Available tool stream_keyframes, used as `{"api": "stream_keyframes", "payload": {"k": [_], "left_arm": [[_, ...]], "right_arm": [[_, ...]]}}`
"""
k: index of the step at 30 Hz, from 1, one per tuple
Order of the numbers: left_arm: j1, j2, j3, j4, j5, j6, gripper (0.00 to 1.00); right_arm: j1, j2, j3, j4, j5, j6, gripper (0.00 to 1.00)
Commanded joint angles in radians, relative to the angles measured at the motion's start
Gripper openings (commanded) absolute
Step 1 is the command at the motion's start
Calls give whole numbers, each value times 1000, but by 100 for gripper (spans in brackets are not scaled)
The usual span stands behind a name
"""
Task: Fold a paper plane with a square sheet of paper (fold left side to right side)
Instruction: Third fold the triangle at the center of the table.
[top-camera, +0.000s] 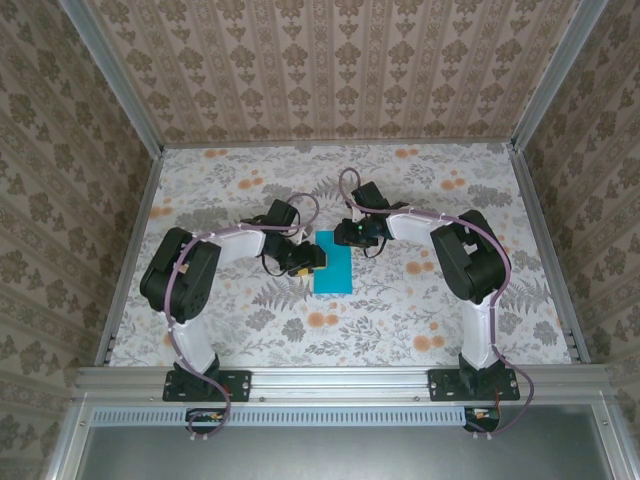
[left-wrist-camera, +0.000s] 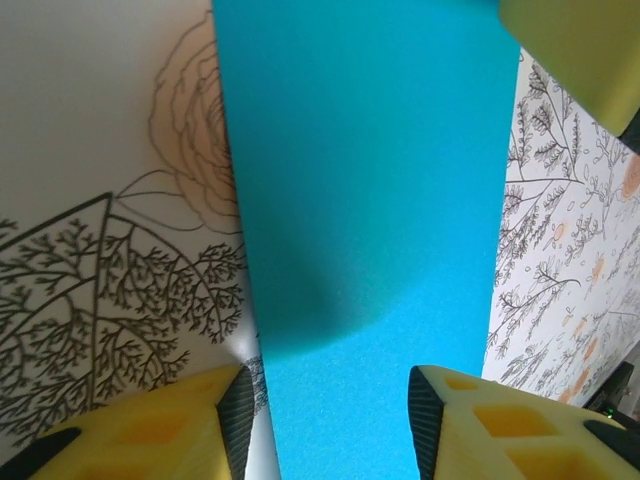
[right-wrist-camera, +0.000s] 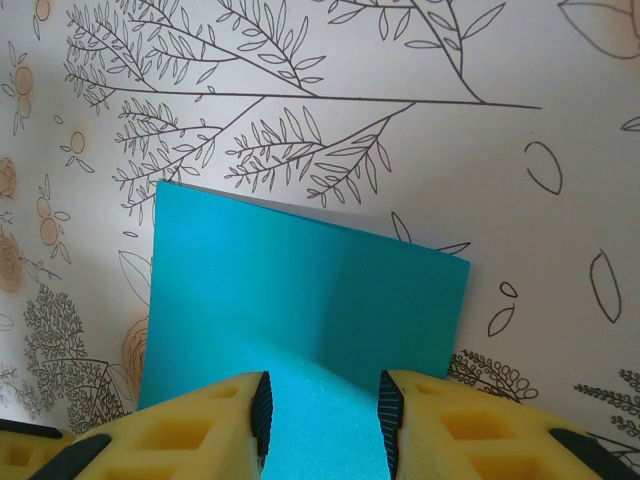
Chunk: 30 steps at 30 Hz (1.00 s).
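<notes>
One thin, matte turquoise-blue sheet of paper (top-camera: 333, 265) lies flat at the middle of the floral-patterned table (top-camera: 450, 310), between the two arms. It shows as an upright rectangle rather than a square (so the left-to-right fold looks made; a pale sliver along its far edge in the right wrist view suggests the layers do not quite match). It will likely handle as very light, limp and easy to slide or crumple. The sound hold is probably a free edge or corner pinched gently while the other side is pinned down. The left gripper (left-wrist-camera: 328, 390) sits low over the sheet's left part, its yellow fingers partway apart with blue paper lying flat across the gap, clamped on nothing. The right gripper (right-wrist-camera: 322, 395) stands at the far edge, likewise part open and holding nothing; whether either set of tips touches the paper cannot be told.
</notes>
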Motion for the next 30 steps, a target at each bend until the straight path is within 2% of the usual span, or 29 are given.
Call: {"api": "stream_keyframes", "payload": {"k": [1, 11, 19, 24, 30], "left_arm": [[-8, 12, -9, 22, 27, -28, 44], [-5, -25, -30, 26, 0, -52, 30], [-5, -57, -68, 62, 2, -103, 7], [-5, -84, -93, 86, 0, -175, 0], [-7, -93, -98, 112, 33, -245, 0]], "right_arm": [[1, 33, 7, -44, 14, -14, 38], [1, 32, 5, -41, 14, -14, 38], [-1, -7, -21, 8, 18, -41, 40], [-1, -106, -73, 52, 76, -103, 50], [19, -322, -275, 135, 143, -167, 61]]}}
